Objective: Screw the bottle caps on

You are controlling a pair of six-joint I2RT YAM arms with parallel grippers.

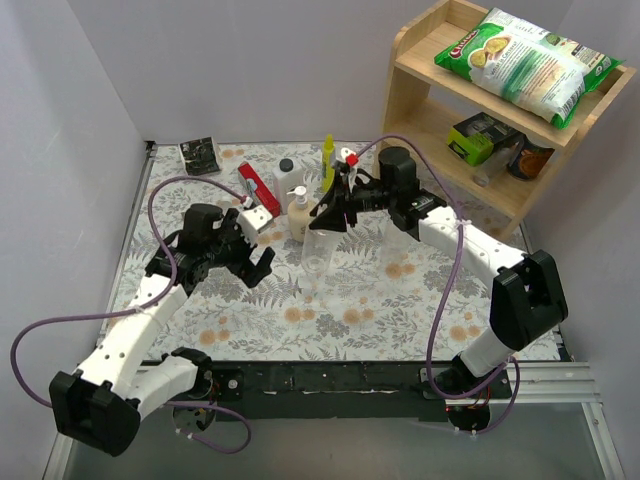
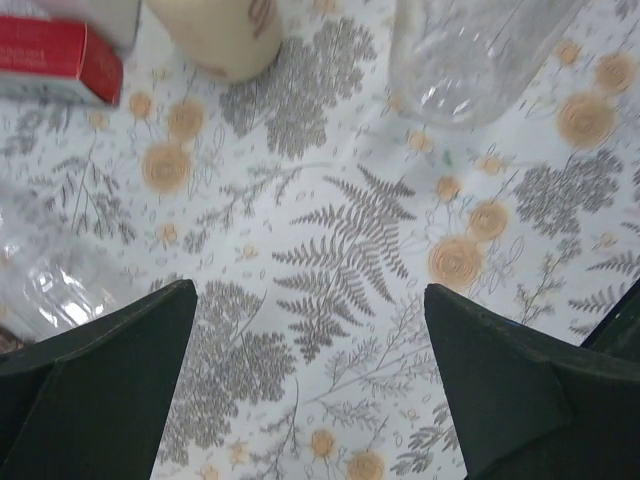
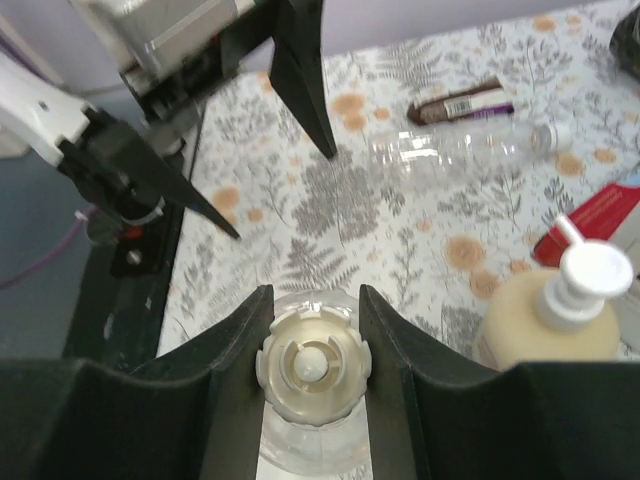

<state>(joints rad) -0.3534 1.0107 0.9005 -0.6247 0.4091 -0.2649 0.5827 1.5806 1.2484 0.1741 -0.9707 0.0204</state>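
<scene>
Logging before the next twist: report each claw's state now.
Left claw: open, empty.
Right claw: shut on the pale cap atop a clear bottle.

Our left arm (image 1: 140, 325) stretched forward, left gripper (image 2: 310, 290) low with jaws spread wide, our right arm (image 1: 470, 245) bent inward, right gripper (image 3: 314, 297) clamped on a cap (image 3: 312, 365)

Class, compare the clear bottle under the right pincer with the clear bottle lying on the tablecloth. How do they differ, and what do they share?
The upright bottle hangs from the right pincer, while the lying bottle rests on its side. The upright bottle's pale cap is clamped between the fingers of the right pincer, whereas no pincer touches the lying bottle. Both are clear, colourless plastic.
</scene>
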